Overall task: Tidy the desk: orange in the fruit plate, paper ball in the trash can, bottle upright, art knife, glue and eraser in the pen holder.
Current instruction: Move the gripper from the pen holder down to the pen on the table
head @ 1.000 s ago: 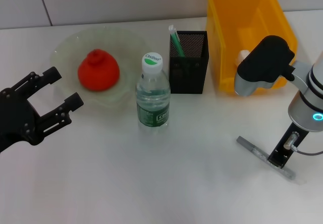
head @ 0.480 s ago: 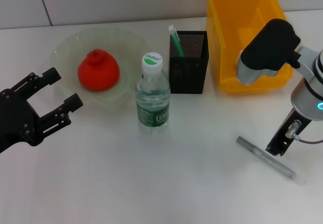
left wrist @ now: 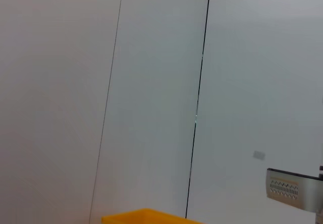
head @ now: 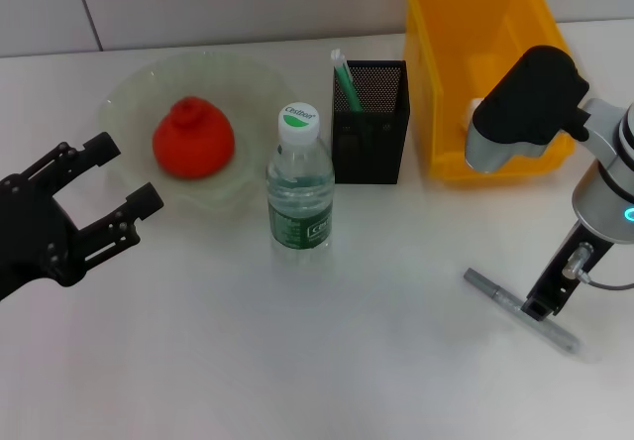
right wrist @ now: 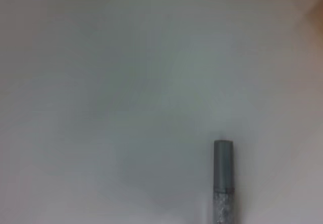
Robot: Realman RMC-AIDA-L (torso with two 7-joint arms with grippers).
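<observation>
Right end effector (head: 543,306) just above the art knife (head: 521,310), grip indiscernible; left end effector (head: 107,184) parked wide.

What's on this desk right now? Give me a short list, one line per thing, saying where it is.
orange: in the green plate
bottle: upright, in front of the plate
black mesh cup: beside the bottle, something green sticking out
yellow bin: right of the cup
grey knife: flat on the desk
right hand: down over the knife
left hand: open, off to the left
</observation>
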